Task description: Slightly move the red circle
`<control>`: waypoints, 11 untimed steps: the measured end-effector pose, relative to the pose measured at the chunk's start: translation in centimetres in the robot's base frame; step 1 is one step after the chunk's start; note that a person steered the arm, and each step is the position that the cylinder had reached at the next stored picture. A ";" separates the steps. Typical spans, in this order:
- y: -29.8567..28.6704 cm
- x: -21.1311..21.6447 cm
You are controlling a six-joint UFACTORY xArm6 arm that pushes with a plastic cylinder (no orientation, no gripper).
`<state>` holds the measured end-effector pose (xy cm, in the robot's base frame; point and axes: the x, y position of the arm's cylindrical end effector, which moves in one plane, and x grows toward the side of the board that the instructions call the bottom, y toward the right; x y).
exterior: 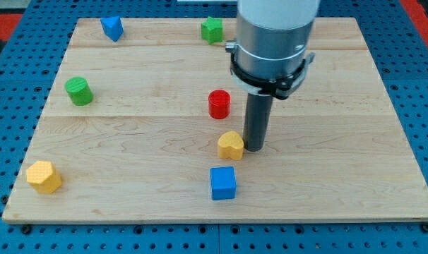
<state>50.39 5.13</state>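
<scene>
Scene: a pale wooden desk (129, 134) on a blue pegboard, with seven small blocks scattered over it.
Red circle: the red circle (219, 104), a short cylinder, stands upright near the desk's centre; we place everything else from it.
Our tip: our tip (255, 147) rests on the desk below and to the view's right of the red circle, near it but clearly apart.
Hand: we have no hand, only the dark rod, so nothing is held or clamped.
Yellow heart: the yellow heart (230, 145) lies just below the red circle, right beside our tip; whether they touch we cannot quite tell.
Blue cube: the blue cube (223, 183) sits further below the red circle.
Others: green cylinder (78, 91) far left, yellow hexagon (44, 176) lower left, blue block (111, 28) upper left, green block (212, 29) above.
Why here: we judge the tip is low beside the target, ready for a short nudge towards the view's upper left.
</scene>
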 end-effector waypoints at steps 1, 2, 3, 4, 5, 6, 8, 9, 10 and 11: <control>0.3 0.0; -1.5 0.0; -2.9 0.0; -3.8 -0.4; -3.4 -5.3; 2.4 -11.2; -2.3 -13.2; -4.4 -12.5; -5.6 -12.4; -6.6 -11.7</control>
